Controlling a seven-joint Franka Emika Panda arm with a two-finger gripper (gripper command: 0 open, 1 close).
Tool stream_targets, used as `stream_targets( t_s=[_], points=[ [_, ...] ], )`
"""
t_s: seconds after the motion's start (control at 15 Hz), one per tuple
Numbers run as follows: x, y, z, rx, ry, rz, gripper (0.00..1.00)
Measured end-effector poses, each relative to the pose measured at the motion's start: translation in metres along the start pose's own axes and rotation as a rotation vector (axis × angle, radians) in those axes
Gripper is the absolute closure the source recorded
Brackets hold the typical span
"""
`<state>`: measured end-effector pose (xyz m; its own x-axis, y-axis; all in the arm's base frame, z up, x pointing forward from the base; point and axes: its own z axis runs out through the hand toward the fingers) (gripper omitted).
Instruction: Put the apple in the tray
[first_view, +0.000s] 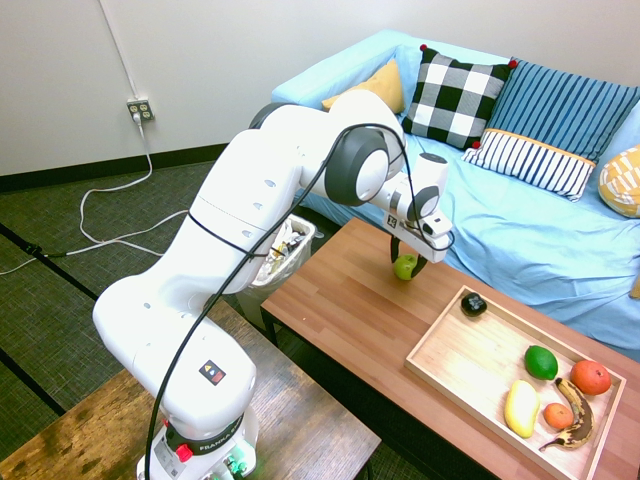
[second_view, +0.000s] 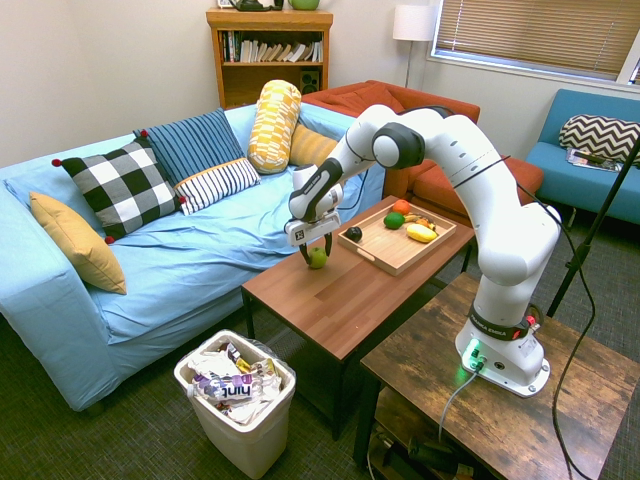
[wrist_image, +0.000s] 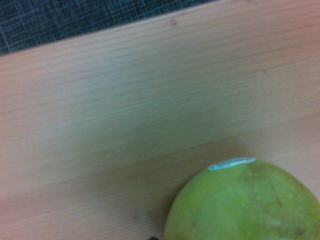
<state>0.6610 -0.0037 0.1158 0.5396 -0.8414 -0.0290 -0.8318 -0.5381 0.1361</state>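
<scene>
Wooden worktop (first_view: 360, 310) carries the apple (first_view: 405, 267) near its sofa-side edge, grasped between the pincer (first_view: 404, 262) fingers

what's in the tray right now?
In the tray: a dark object, green lime-like fruit, orange fruit, yellow fruit, smaller orange one, browned banana. The apple is outside it, at the gripper.

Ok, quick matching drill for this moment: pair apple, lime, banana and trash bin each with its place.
Things:
1. apple
2. lime
3. banana
4. trash bin

Places:
A. on the floor by the coffee table's end
B. mid-tray, beside the orange
C. between the gripper fingers, over the table outside the tray
D. tray's near corner in the first exterior view

Pairs: 1-C, 2-B, 3-D, 4-A
</scene>
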Motion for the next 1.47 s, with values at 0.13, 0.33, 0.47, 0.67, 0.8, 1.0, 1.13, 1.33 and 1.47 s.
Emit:
stream_targets(
  t_s=[0.13, 0.33, 0.47, 0.67, 0.8, 1.0, 1.13, 1.33, 1.47],
  points=[
    [0.001, 0.0, 0.0, 0.004, -0.005, 0.0, 1.0],
    [0.006, 0.002, -0.009, 0.028, -0.02, 0.002, 1.0],
    [0.019, 0.01, -0.038, 0.064, 0.0, 0.008, 1.0],
    [0.038, 0.049, -0.101, 0.111, 0.052, 0.04, 1.0],
    [0.052, 0.091, -0.132, 0.125, 0.094, 0.081, 1.0],
    [0.081, 0.169, -0.14, 0.134, 0.125, 0.178, 1.0],
    [0.106, 0.218, -0.128, 0.13, 0.129, 0.231, 1.0],
    [0.139, 0.268, -0.105, 0.113, 0.125, 0.274, 1.0],
    [0.149, 0.282, -0.08, 0.099, 0.107, 0.282, 1.0]
  ],
)
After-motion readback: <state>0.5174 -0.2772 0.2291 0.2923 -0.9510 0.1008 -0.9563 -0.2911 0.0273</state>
